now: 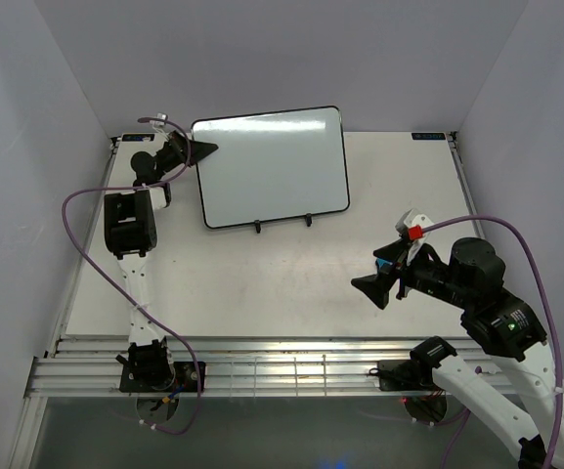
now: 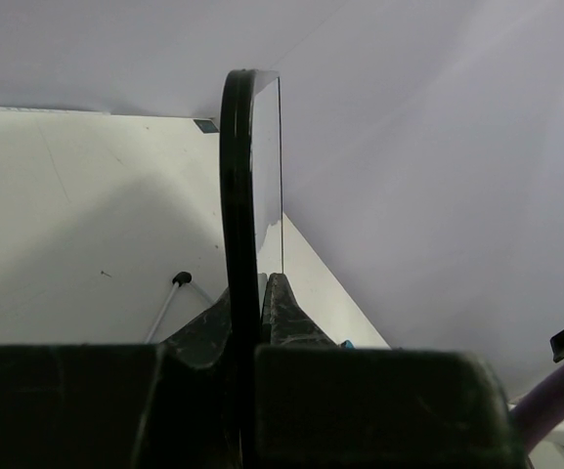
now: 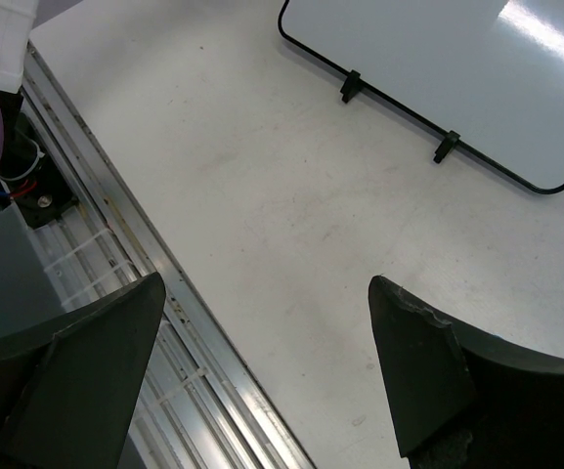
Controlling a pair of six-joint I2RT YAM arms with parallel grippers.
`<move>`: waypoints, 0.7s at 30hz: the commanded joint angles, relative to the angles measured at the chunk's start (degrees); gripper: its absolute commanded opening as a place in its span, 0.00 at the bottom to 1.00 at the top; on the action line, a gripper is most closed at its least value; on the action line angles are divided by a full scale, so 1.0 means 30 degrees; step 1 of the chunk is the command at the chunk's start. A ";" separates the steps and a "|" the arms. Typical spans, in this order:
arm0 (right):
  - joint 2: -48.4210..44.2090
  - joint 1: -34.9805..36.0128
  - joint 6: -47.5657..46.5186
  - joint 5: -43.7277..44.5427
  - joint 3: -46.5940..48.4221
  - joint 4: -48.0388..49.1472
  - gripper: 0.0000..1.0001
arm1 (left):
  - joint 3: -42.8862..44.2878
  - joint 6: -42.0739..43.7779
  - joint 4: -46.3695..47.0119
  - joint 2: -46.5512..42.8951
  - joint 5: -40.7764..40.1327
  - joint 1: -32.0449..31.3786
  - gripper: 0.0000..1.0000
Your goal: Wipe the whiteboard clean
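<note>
The whiteboard point(image 1: 272, 166) stands tilted on its thin black wire stand point(image 1: 257, 227) at the back of the table, and its face shows no writing. My left gripper point(image 1: 201, 149) is shut on its upper left edge. The left wrist view shows the board's black frame point(image 2: 238, 195) edge-on between my jaws point(image 2: 247, 293). My right gripper point(image 1: 384, 272) is open and empty, hovering over the table's right front, well apart from the board. In the right wrist view the jaws point(image 3: 267, 281) stand wide apart over bare table, with the board's lower edge point(image 3: 457, 59) at the top. A blue thing, most likely the eraser, is partly hidden under my right gripper in the top view.
Aluminium rails point(image 1: 262, 366) run along the near table edge and also show in the right wrist view point(image 3: 115, 254). Grey walls enclose the back and both sides. Purple cables point(image 1: 76, 225) loop off each arm. The stand's feet point(image 3: 350, 86) rest on the table.
</note>
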 commanded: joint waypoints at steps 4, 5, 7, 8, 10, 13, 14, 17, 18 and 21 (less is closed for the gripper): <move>-0.0235 -0.0020 -0.0173 -0.0405 -0.0423 0.0789 0.90 | -0.0168 0.3348 0.7505 -0.1162 0.0969 0.1568 0.09; -0.0177 -0.0020 -0.0173 -0.0464 -0.0511 0.0877 0.90 | -0.0256 0.3319 0.7504 -0.1191 0.0940 0.1568 0.22; -0.0118 -0.0020 -0.0173 -0.0552 -0.0774 0.1112 0.90 | -0.0578 0.3464 0.7505 -0.1337 0.0969 0.1597 0.30; -0.0060 -0.0020 -0.0173 -0.0552 -0.0833 0.1141 0.90 | -0.0666 0.3552 0.7504 -0.1396 0.0911 0.1627 0.36; -0.0030 -0.0020 -0.0231 -0.0523 -0.0922 0.1229 0.90 | -0.0901 0.3611 0.7504 -0.1542 0.0882 0.1598 0.41; -0.0059 -0.0020 -0.0290 -0.0552 -0.1009 0.1317 0.90 | -0.1018 0.3641 0.7504 -0.1630 0.0707 0.1598 0.45; -0.0030 -0.0020 -0.0319 -0.0581 -0.1009 0.1288 0.90 | -0.0990 0.3612 0.7504 -0.1631 0.0677 0.1598 0.46; 0.0028 -0.0020 -0.0407 -0.0611 -0.1039 0.1259 0.90 | -0.1048 0.3611 0.7504 -0.1747 0.0647 0.1598 0.50; -0.0001 -0.0020 -0.0408 -0.0611 -0.1068 0.1230 0.90 | -0.1106 0.3669 0.7475 -0.1806 0.0676 0.1598 0.53; -0.0001 -0.0020 -0.0437 -0.0581 -0.1068 0.1200 0.90 | -0.1457 0.3874 0.7504 -0.2215 0.0647 0.1627 0.97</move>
